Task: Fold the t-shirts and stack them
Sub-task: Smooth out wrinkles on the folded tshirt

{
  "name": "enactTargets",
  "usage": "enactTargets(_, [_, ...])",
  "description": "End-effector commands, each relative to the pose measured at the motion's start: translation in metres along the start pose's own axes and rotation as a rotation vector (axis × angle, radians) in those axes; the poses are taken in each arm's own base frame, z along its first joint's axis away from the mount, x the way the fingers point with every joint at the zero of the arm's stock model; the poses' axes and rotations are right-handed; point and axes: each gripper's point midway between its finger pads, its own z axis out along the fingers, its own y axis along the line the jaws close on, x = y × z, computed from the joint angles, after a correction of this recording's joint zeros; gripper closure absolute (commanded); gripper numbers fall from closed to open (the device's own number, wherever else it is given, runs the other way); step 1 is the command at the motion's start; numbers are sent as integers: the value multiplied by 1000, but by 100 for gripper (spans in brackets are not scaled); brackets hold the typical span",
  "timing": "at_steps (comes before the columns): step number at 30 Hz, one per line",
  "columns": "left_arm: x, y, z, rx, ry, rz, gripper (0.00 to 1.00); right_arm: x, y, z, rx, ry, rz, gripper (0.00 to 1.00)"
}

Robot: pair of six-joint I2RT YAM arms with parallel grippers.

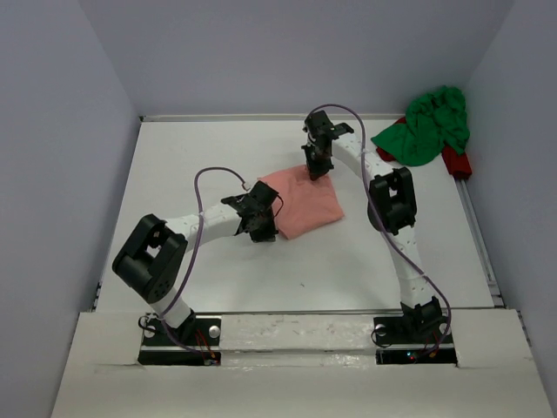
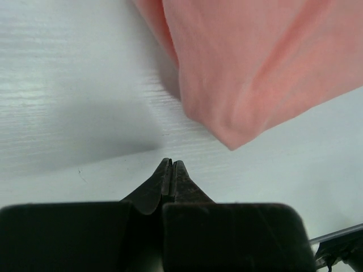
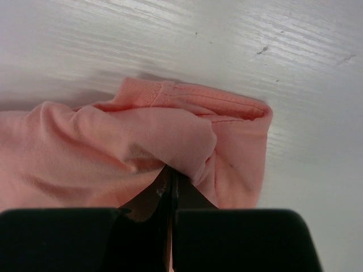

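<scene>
Salmon t-shirt (image 3: 142, 147) over right jaws' tips

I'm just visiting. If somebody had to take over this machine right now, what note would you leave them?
Left gripper: shut, empty, just off a corner of the pink shirt.
Right gripper: shut, seemingly pinching a bunched fold at that shirt's far edge.
Pink shirt lies mid-table, folded small, apparently not finished.
Green shirt: crumpled heap at the far right corner, not folded.
Left to do: finish pink, fold green, stack both.
</scene>
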Motion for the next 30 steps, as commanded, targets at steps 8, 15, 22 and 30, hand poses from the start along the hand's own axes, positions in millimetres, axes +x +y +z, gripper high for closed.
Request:
enactTargets(8, [-77,-34,-47,-14,-214,63,100,-37,0,-124,111,-229,-65,91])
enactTargets(15, [-114,-12,-56,-90,-250,20,86,-21,-14,-197,143,-326,-20,73])
enactTargets(22, [-135,-1,-36,-38,-190,-22,100,27,-9,-164,76,-232,8,100])
enactTargets(30, [-146,-43,-15,141,-136,11,100,50,-16,-140,97,-187,11,100])
